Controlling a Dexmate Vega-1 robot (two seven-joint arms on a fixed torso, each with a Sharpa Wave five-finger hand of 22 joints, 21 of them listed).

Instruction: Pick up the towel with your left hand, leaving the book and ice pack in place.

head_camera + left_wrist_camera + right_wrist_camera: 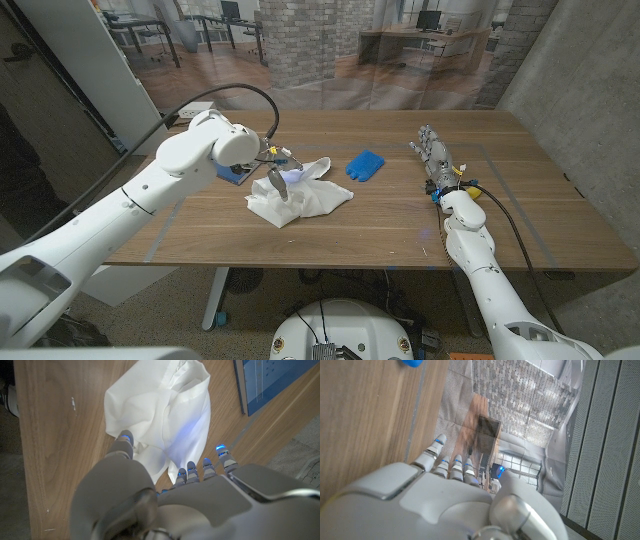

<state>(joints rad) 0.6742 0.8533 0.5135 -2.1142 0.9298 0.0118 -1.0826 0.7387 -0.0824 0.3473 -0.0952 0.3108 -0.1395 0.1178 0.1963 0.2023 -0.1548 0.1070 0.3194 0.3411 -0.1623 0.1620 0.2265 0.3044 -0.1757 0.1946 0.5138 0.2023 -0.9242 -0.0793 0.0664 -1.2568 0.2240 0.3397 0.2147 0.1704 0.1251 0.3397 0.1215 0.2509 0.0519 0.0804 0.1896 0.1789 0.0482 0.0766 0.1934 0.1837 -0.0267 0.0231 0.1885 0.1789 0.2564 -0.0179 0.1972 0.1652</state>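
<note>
The white towel point(300, 193) lies crumpled on the wooden table point(380, 225), left of centre. My left hand point(279, 172) hangs right over its near-left part, fingers pointing down and apart. In the left wrist view the left hand point(170, 505) has its thumb tip and fingertips point(192, 471) at the towel point(160, 410), with no cloth gathered between them. The blue book point(238, 177) lies just left of the towel, half hidden by my wrist; it is also the blue book point(270, 380). The blue ice pack point(365, 164) lies right of the towel. My right hand point(436, 157) is raised over the table far right, fingers stretched, holding nothing.
A black cable loops over my left arm point(250, 95). The right hand point(445, 505) sits close to the table's right side, with the ice pack point(411, 362) to the left of it. Bare wood point(330, 240) lies in front of the towel.
</note>
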